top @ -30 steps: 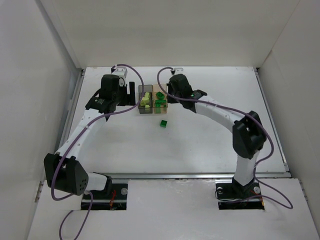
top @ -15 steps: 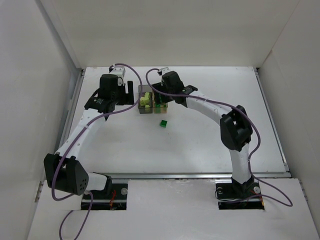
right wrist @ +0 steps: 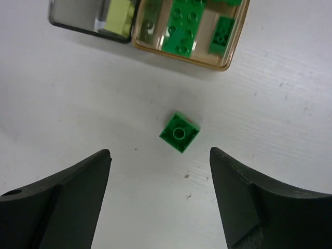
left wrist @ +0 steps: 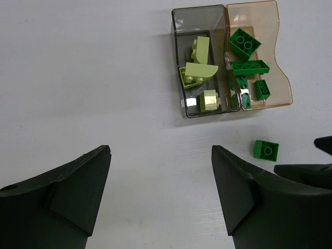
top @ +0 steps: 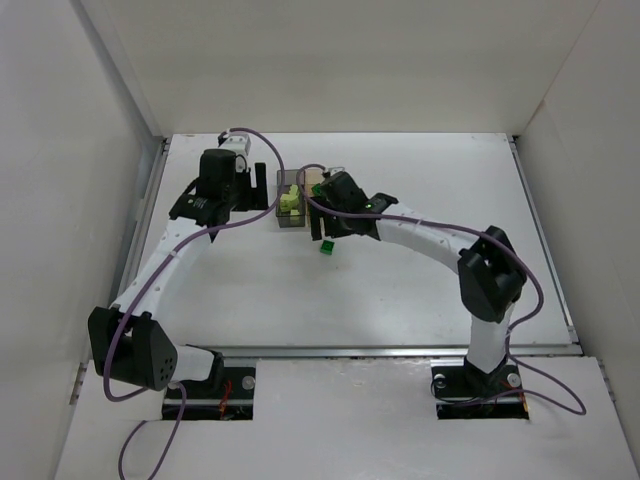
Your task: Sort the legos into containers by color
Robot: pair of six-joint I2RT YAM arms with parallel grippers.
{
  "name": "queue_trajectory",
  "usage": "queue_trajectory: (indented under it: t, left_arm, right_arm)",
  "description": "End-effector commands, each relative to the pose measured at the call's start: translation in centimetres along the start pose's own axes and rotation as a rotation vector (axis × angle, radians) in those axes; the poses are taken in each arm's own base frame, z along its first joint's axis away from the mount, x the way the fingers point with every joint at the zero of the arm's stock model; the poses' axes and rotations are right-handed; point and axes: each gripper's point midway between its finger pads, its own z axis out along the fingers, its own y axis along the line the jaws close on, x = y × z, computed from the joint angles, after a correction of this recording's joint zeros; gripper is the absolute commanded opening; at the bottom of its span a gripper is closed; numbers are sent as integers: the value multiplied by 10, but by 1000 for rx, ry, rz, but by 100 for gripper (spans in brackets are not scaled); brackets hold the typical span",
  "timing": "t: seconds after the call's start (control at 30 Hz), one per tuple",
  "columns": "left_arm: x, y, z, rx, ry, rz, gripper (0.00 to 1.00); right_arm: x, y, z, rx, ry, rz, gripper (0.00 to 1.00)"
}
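Legos [left wrist: 249,67] status? Where does everything sit vs the containers [left wrist: 226,31]? (Ana)

Pale yellow bricks [left wrist: 199,72] are inside the smoky grey box [left wrist: 179,62]. Green bricks [left wrist: 244,44] are in the amber box [left wrist: 284,88] joined to it. One loose green brick [right wrist: 179,133] lies on the white table [left wrist: 78,78], just outside the amber box on the side toward the arm bases, not touching it. (Raj)

Right gripper? (Ana)

Right gripper [right wrist: 159,153] is spread wide with nothing between the fingers. It hangs over the table at that same edge of the amber box. The loose brick sits ahead of the gap, roughly centred and apart from both fingers. In the top view the wrist covers most of the amber box. (Raj)

Left one? (Ana)

Left gripper [left wrist: 161,155] is also spread wide and holds nothing. It's over bare table on the grey box's side away from the amber box, near it but not touching. The left wrist view also catches dark fingertips [left wrist: 306,174] of the right gripper at its edge, close to the loose brick. (Raj)
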Motion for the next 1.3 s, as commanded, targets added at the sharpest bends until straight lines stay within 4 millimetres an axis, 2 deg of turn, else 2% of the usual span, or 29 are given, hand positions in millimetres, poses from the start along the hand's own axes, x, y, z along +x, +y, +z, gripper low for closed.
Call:
queue_trajectory:
  t: [0.0, 0.03, 0.17, 0.23, 0.3, 0.33, 0.37, 0.5, 0.63, 0.77, 0.83, 0.93, 0.97, 1.07, 1.1, 1.13, 1.17, 1.23, 1.27]
  left_arm:
    - [-8, -1, -4, 10, -44, -18, 75]
    - [-6, 0, -5, 10, -44, -18, 75]
    - [-2, 0, -4, 8, -35, -18, 75]
    - [-7, 0, -7, 11, -54, -19, 75]
    - [-10, -2, -11, 22, -65, -19, 75]
    - [-5, -1, -9, 21, -55, -19, 75]
    - [-7, -1, -12, 22, -64, -10, 75]
    - [-3, 1, -11, 11, -56, -10, 75]
    - [-3, 1, -11, 11, -56, -10, 75]
    - [-3, 1, -11, 11, -56, -10, 75]
    - [-5, 1, -13, 13, -65, -10, 75]
    - [-5, 1, -13, 13, -65, -10, 75]
    - [-5, 1, -13, 13, -65, -10, 75]
    - [-5, 1, -13, 13, -65, -10, 75]
    - [-5, 1, -13, 13, -65, -10, 75]
    - [-5, 1, -13, 13, -65, -10, 75]
    - [-5, 1, -13, 13, -65, -10, 75]
    - [-6, 3, -13, 2, -67, -11, 75]
    - [-6, 3, -13, 2, -67, -11, 75]
  right_arm:
    - [19, -1, 20, 67, 83, 152, 82]
    - [21, -1, 24, 77, 96, 171, 82]
    - [9, -5, 32, 136, 33, 277, 82]
    - [18, -15, 39, 196, 39, 322, 81]
    - [17, -23, 39, 236, 19, 326, 78]
    - [21, -24, 40, 242, 27, 332, 78]
    - [18, -23, 41, 235, 17, 335, 76]
    - [38, -16, 55, 195, 87, 313, 75]
    - [39, -10, 58, 163, 103, 303, 73]
    - [55, -13, 66, 167, 146, 279, 71]
    - [56, -13, 69, 168, 151, 268, 67]
    - [56, -17, 71, 182, 137, 257, 41]
    - [60, -21, 71, 195, 140, 254, 27]
    - [54, -23, 60, 184, 115, 219, 12]
    - [52, -24, 55, 180, 110, 210, 4]
    - [53, -24, 50, 167, 108, 199, 1]
    - [38, -20, 37, 138, 68, 175, 0]
    - [24, -3, 17, 74, 17, 129, 0]
    - [15, -5, 8, 69, -23, 115, 0]
